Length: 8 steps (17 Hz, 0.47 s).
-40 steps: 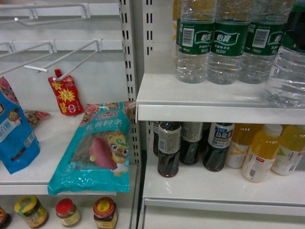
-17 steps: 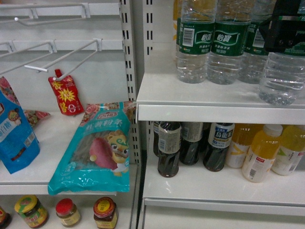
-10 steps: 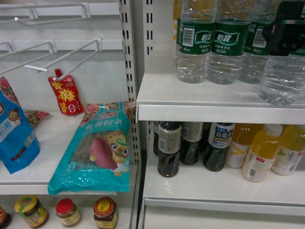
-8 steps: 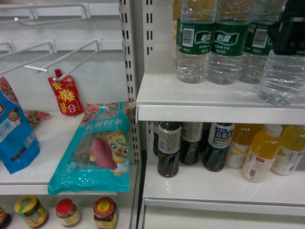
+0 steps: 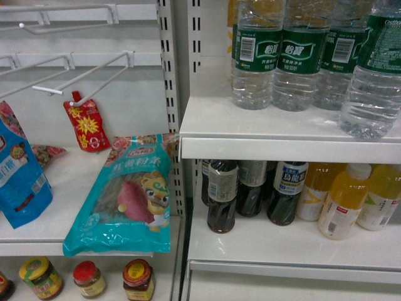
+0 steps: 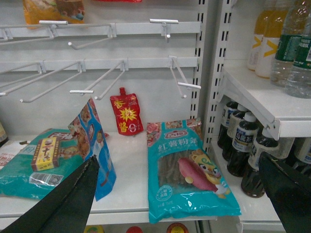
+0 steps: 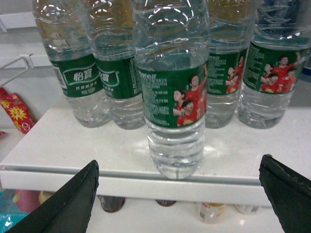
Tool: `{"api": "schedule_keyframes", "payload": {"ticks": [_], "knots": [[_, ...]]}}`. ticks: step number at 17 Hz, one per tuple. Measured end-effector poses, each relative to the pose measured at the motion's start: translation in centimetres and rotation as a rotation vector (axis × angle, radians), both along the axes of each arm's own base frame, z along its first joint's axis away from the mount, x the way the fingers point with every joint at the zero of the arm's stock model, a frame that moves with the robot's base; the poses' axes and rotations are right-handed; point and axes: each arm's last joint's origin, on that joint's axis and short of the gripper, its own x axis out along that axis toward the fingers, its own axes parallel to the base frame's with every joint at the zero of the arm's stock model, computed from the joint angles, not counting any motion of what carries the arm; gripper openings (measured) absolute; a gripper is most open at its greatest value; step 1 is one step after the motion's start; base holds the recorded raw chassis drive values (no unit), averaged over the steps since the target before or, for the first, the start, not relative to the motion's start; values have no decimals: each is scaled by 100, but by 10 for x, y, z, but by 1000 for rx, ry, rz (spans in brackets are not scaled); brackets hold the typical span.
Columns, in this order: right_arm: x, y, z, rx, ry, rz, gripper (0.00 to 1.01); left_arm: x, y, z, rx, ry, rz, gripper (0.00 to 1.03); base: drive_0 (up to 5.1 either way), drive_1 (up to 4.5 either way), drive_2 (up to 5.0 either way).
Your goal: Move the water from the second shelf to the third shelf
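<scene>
Clear ribbed water [image 7: 174, 92] standing at shelf [image 7: 73, 150] edge.
Looking full, heavy, slick; not gripped. Right gripper [image 7: 177, 194] spread wide, empty.

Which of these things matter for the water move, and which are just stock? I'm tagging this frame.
In the job:
- clear ribbed plastic water bottle with green label, standing alone at the shelf's front edge
- white metal shelf under it

Just stock:
- other green-labelled water bottles
- dark oolong tea bottles
- orange juice bottles
- teal snack bag
</scene>
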Motion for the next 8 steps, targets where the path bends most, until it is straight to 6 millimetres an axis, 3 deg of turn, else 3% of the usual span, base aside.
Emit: {"api": "schedule_keyframes", "payload": {"ticks": [4, 5, 8], "knots": [[-62, 4, 1, -22, -26, 19, 98, 0, 0, 0, 0, 0, 0, 98, 0, 0, 0], [-72, 5, 4, -33, -121, -28, 91, 0, 0, 0, 0, 0, 0, 98, 0, 0, 0], [-101, -3, 0, -65, -136, -97, 65, 0, 0, 0, 0, 0, 0, 98, 0, 0, 0]]}}
